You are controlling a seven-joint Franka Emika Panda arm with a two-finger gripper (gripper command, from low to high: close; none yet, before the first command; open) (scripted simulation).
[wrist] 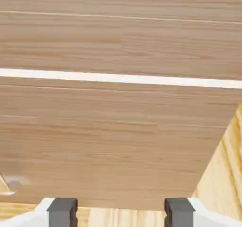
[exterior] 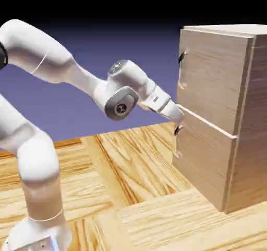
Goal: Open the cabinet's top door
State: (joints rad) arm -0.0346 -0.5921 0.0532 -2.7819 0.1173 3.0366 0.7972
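With our end effector (wrist: 121, 213) spread and empty near the lower panel, we'd best hook the upper door (exterior: 211, 80), above the white seam, by its slim handle (exterior: 181, 70); it looks rigid, perhaps weighty.

Robot arm (exterior: 83, 83): glossy white, rounded tubular segments; thin pale seam rings; grey circular joint caps with dark centres; black band at one joint. Tool (wrist: 121, 213): white fingers, blocky dark-grey tips.

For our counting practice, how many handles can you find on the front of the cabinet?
2: one on the upper door, one on the lower door, both near the door edge at the exterior view's left. No others show.
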